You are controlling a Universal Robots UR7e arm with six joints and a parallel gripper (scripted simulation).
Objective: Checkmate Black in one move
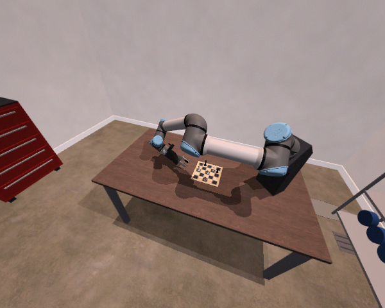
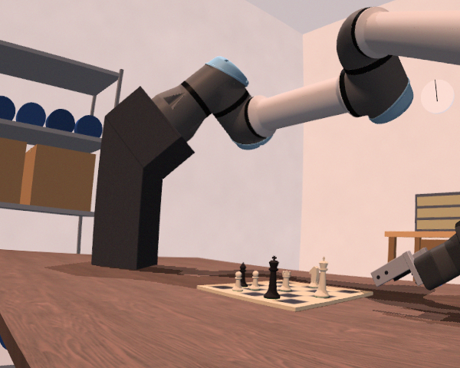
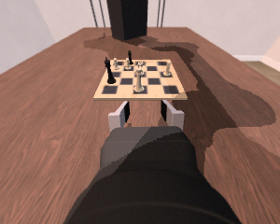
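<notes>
On a brown wooden table (image 1: 153, 185), a long grey and white arm (image 1: 230, 151) with pale blue joint caps, reaching out from a dark angled pedestal (image 2: 121, 221) at the far side. Near the table's middle, a small tan chessboard (image 3: 131, 94) with dark squares, lying flat. Just off the board's near edge, as seen from the wrist, the gripper (image 3: 146, 113), held low over the wood, tilted toward the board, jaws spread wide and grasping nothing, both pale fingers apart from the board and from every piece. On the board, all upright: a tall black king (image 2: 272, 277) toward the front edge in the exterior view, a white king (image 2: 322, 278) to its right, a white rook (image 2: 286, 280) between and behind them, a white knight (image 2: 313, 276) close behind the white king. Further left, two white pawns (image 2: 238, 281) with a black bishop (image 2: 243, 274) just behind. Square letters and digits too small to read.
</notes>
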